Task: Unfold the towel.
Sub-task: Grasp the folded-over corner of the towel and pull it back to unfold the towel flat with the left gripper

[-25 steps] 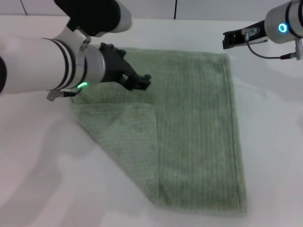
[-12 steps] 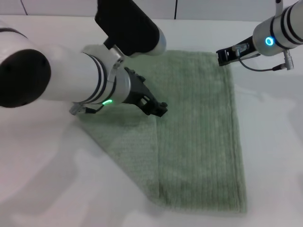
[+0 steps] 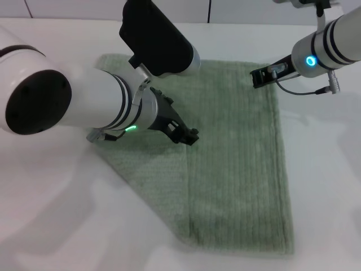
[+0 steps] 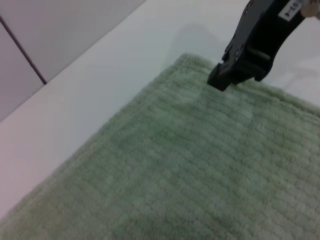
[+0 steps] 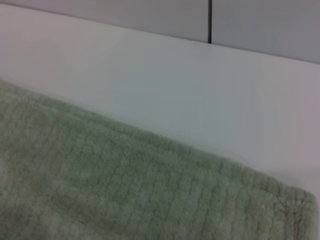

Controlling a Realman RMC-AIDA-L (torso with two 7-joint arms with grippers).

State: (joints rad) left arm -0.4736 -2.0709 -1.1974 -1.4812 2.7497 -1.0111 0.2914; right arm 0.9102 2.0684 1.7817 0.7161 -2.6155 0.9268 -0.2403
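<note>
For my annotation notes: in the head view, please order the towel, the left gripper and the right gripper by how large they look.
1. towel, clearly largest.
2. left gripper, dark and larger than the right one.
3. right gripper, also dark, the smallest.

Towel lying on the surface, one end effector at each side

The towel (image 3: 237, 169) is lying on the surface (image 3: 56, 226); the left end effector (image 3: 189, 137) is hovering over its middle-left, the right end effector (image 3: 256, 78) over its far right corner.
</note>
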